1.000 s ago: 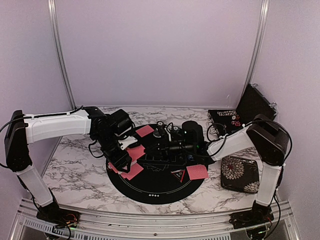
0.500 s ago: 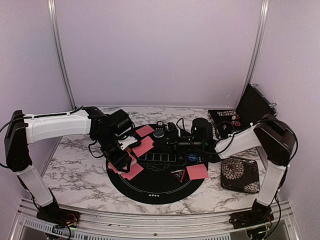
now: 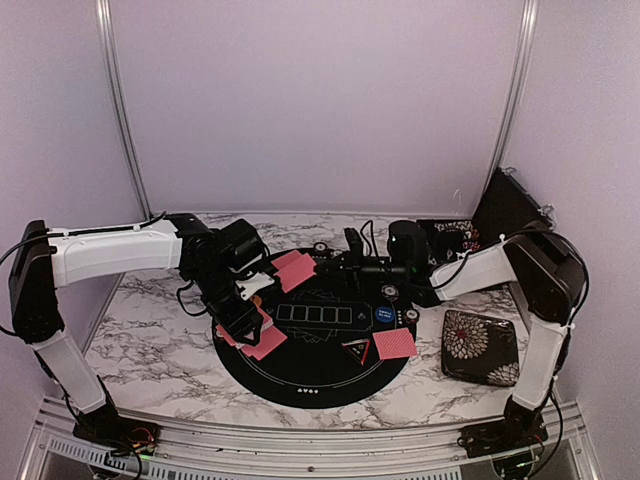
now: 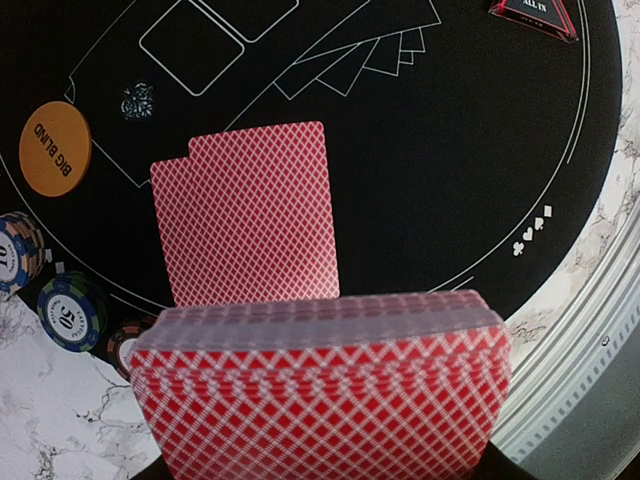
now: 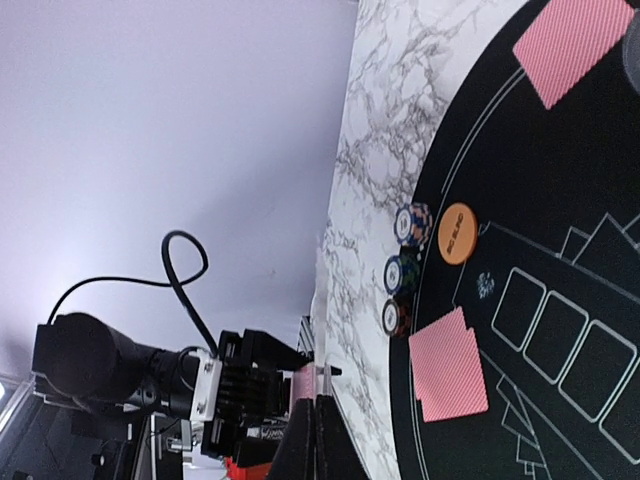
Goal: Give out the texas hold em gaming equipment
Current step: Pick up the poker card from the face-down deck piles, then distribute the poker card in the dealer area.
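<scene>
My left gripper (image 3: 248, 312) hangs over the left side of the round black mat (image 3: 310, 385), shut on a deck of red-backed cards (image 4: 320, 400) that hides its fingers. Below it two dealt cards (image 4: 245, 215) lie overlapped, next to the orange button (image 4: 55, 148) and striped chip stacks (image 4: 72, 310). More cards lie at the back left (image 3: 295, 268) and front right (image 3: 393, 345). The blue button (image 3: 385, 314) and triangle marker (image 3: 356, 349) lie right of centre. My right gripper (image 3: 350, 252) is raised over the mat's back, shut on a red-backed card.
A floral-patterned case (image 3: 482, 346) lies right of the mat under the right arm. An open case (image 3: 450, 238) with a raised black lid (image 3: 510, 205) stands at the back right. Chip stacks (image 3: 392, 291) sit near the mat's right edge. White walls surround the marble table (image 3: 150, 330).
The right arm has drawn back from the mat's centre toward the back right, still shut. The left arm and its deck have not moved.
</scene>
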`<state>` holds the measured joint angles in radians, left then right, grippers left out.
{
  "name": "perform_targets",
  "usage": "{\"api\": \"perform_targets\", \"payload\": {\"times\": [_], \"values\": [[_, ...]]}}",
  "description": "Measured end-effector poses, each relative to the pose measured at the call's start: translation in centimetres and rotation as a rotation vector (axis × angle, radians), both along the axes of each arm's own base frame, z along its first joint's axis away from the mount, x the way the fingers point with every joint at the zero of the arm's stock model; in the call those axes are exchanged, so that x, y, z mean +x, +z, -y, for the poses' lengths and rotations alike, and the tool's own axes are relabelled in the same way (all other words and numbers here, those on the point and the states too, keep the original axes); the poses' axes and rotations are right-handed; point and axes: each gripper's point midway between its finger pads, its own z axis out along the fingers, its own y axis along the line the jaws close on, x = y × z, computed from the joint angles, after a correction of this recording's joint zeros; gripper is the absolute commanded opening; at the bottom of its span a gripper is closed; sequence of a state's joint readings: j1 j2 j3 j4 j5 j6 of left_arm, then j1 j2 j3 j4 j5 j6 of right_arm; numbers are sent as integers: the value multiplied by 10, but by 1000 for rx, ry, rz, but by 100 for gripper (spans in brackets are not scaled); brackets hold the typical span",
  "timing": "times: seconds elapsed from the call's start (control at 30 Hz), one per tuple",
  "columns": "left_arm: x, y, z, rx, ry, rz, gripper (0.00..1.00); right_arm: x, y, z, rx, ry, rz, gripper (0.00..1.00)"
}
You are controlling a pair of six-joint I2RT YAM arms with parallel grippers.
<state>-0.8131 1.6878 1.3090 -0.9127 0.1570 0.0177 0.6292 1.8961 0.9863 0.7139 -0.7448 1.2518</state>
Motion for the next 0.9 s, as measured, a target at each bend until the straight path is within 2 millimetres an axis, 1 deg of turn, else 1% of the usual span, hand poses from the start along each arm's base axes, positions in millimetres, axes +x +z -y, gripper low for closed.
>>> {"api": "perform_targets", "payload": {"times": [0.13,0.27,0.4,0.5,0.6,0.67,0.77,0.9], "values": [[0,-1,-1,1,5,-1,55,27,-1,-6,-23,-10,35,0],[1,-1,-1,1,6,-2,55,56,-9,-13,-60,-18,58,0],[1,2,-2,-3,7,3,55,88,-14,-26,-101,-24,97,0],[1,4,-3,-10,10,9,55,108,-22,-35,-128,-28,122,0],[0,5,-4,-13,13,12,55,125,-39,-39,-162,-33,120,0],[0,4,-5,-13,13,11,55,135,-54,-42,-187,-36,110,0],[0,4,-4,-15,14,13,55,146,-77,-42,-224,-43,87,0],[0,4,-5,-15,16,12,55,157,-97,-42,-256,-51,63,0]]}}
